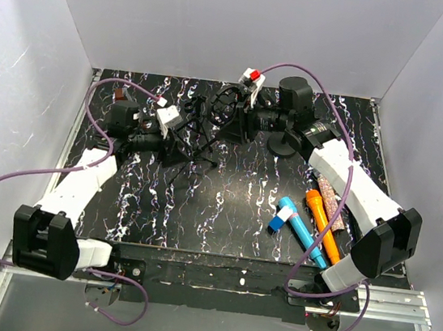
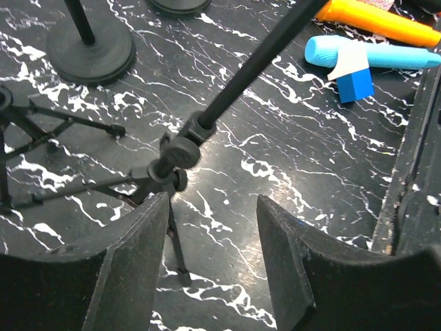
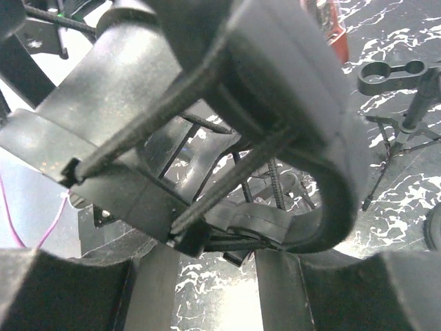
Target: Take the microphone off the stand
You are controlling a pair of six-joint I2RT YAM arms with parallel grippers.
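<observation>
An empty shock mount [image 1: 225,110] sits at the top of the tripod stand [image 2: 178,153], toward the far edge of the bench [image 1: 222,223], about mid-width. In the right wrist view only elastic cords cross the inside of the mount's ring.

The right pincer [image 3: 217,293] is pushed up against the mount. Everything is so close and blurred that I cannot tell whether it is clamped on anything.

The left pincer [image 2: 213,207] stands apart, low at the stand. The tripod hub is just beyond its fingertips and one leg runs between them, with nothing gripped.

**Risks, as a judgement:**
- The stand looks light and spindly. If the mount is pulled while the left side has no firm hold, the whole tripod may tip or drag across the bench.
- The elastic cords could snag, so that the mount jams or springs free and drops.
- A swinging pole could strike the round-base stand [image 1: 284,145] just beside it.
- The blue marker-like item [image 1: 296,220] and the orange one [image 1: 322,224] lie side by side, toward the near right corner.

No brand, label or writing can be read.
</observation>
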